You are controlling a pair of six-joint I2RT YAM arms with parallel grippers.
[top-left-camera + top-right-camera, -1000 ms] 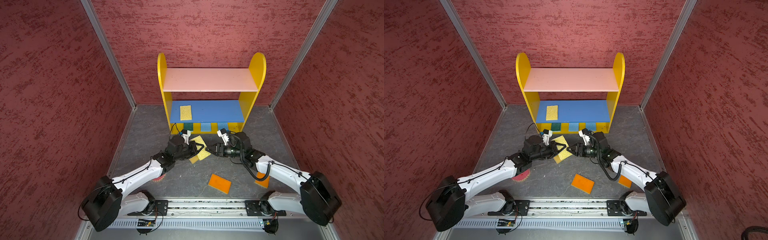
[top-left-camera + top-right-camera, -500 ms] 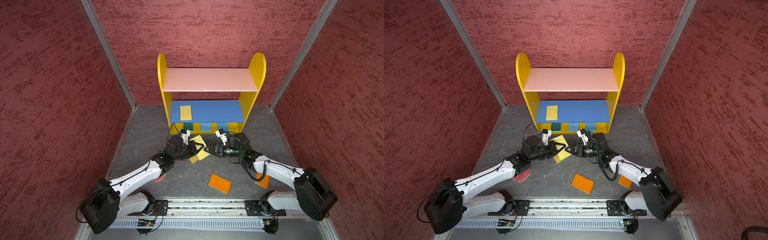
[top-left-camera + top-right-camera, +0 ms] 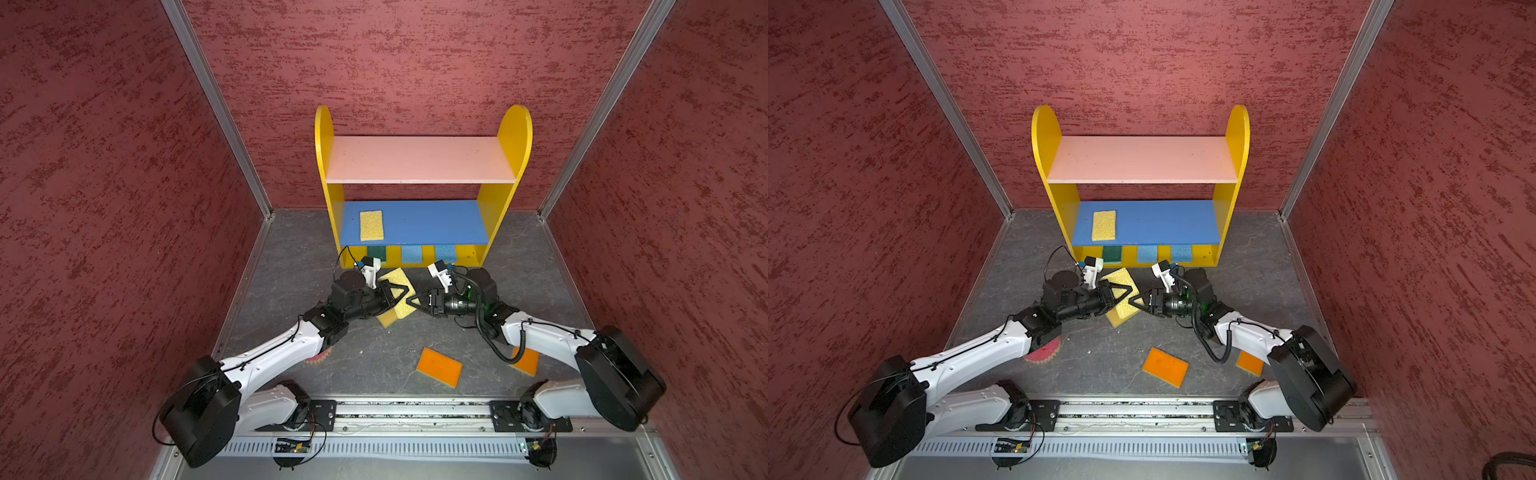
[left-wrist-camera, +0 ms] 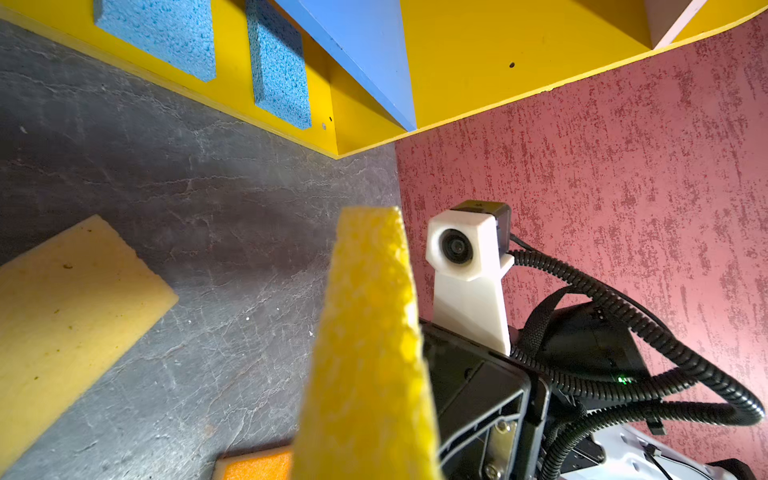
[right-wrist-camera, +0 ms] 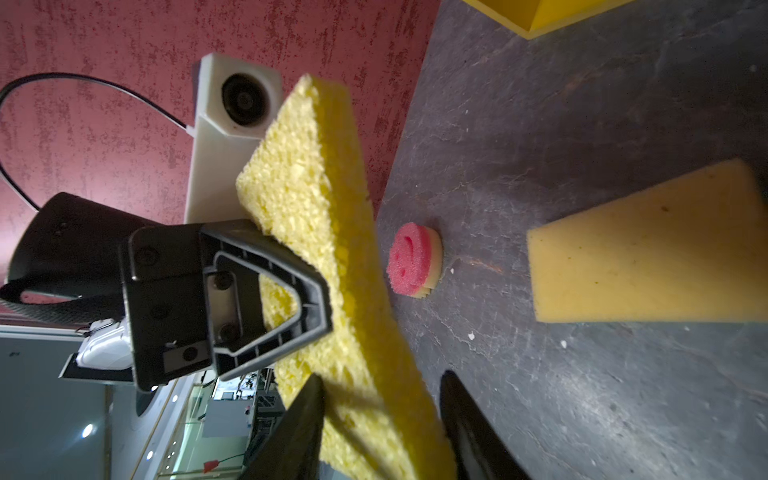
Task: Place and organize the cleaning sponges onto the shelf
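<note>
My left claw (image 3: 403,291) clamped on yellow sponge (image 5: 307,174), held on edge. My right claw (image 5: 380,399) jaws apart, astride sponge's free end (contact unclear). Shelf (image 3: 419,160) just beyond both claws.

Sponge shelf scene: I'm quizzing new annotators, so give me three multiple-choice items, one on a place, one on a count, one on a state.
1. Where on the shelf does the shelved yellow sponge lie?
A) pink top board
B) blue middle board
C) yellow base

2. How many orange sponges lie on the floor?
A) none
B) one
C) two

3. The left gripper is:
A) shut on a bright yellow sponge
B) open over bare floor
C) shut on a pink sponge

Answers:
1 B: both top views show it flat near that board's left end.
2 C: one lies in the open, another partly behind the right arm.
3 A: the right wrist view shows it clamped on the sponge, which stands on edge.
</note>
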